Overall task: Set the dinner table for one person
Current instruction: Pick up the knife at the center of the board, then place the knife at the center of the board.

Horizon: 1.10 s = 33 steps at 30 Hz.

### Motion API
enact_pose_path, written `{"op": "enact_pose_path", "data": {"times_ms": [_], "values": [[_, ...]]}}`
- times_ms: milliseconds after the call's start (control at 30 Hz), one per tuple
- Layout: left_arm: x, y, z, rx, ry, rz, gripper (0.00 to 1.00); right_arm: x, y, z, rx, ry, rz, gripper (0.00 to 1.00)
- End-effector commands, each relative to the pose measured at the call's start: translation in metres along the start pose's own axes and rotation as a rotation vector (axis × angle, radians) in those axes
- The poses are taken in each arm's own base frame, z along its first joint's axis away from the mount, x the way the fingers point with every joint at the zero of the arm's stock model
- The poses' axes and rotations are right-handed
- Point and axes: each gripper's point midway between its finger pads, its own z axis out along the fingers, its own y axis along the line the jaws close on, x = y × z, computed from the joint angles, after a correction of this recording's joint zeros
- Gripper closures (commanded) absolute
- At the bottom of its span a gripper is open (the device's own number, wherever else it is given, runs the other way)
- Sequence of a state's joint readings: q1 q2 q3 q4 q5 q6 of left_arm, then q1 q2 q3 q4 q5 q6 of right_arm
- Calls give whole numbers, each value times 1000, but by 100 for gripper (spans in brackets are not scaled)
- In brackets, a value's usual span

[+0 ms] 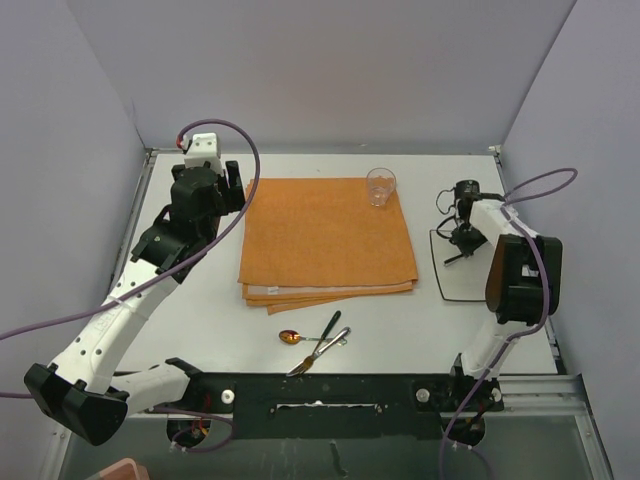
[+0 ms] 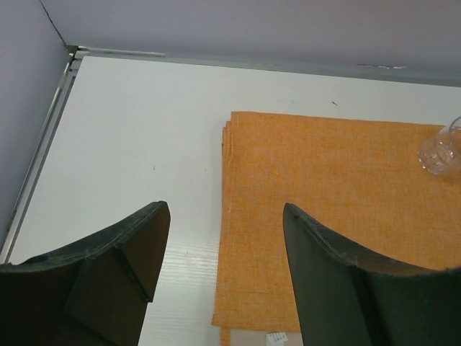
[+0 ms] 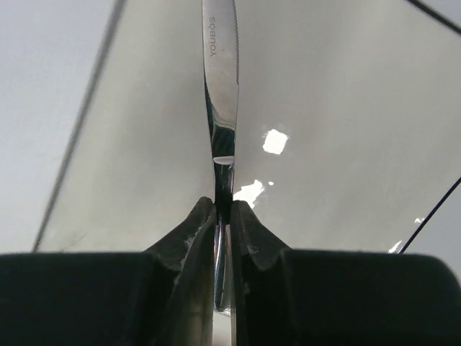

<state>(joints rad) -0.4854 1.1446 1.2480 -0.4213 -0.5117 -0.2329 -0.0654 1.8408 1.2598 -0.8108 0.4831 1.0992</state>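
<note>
The dinner table [image 1: 200, 300] is a wide white-grey top. On it lies a folded orange cloth [image 1: 328, 243] [image 2: 324, 216] with a clear glass [image 1: 380, 186] [image 2: 441, 150] at its far right corner. My right gripper [image 1: 462, 238] [image 3: 223, 205] is shut on a steel knife [image 3: 220, 65], whose blade points away over a square clear plate [image 1: 462, 280] [image 3: 144, 144]. My left gripper [image 1: 232, 196] [image 2: 225, 216] hangs open above the cloth's left edge, with nothing between its fingers.
A spoon [image 1: 291, 337], a fork [image 1: 318, 353] and a dark-handled utensil [image 1: 331, 325] lie together near the front edge, below the cloth. Walls close the table at the back and both sides.
</note>
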Motion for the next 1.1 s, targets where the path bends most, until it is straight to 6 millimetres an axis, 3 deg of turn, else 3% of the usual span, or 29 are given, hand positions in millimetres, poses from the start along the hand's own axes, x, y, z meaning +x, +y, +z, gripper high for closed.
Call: {"op": "enact_pose_path", "data": {"times_ms": [0,67,167,300,400,467,633,833,1067], "values": [[-21,-5,-1,11,-64,-49,37,-52,43,-79,-296,-224,-91,100],[-21,-6,0,15,-63,-51,37,-51,54,-111,-349,-324,-183,100],[-24,-9,1,23,-64,-41,37,-30,79,-154,-504,-428,-360,100],[-33,-10,0,23,-79,-36,37,30,107,-215,-821,-500,-680,100],[-32,-10,-1,25,-76,-35,37,68,108,-251,-963,-553,-916,100],[-31,-8,-3,24,-75,-41,37,91,103,-263,-1046,-552,-1051,100],[-26,-6,-8,27,-72,-61,37,146,78,-272,-1220,-470,-1375,100],[-24,-6,-10,33,-67,-84,37,209,43,-287,-1444,-266,-1676,100],[-23,-6,-14,40,-65,-95,37,264,10,-297,-1552,-119,-1936,100]]}}
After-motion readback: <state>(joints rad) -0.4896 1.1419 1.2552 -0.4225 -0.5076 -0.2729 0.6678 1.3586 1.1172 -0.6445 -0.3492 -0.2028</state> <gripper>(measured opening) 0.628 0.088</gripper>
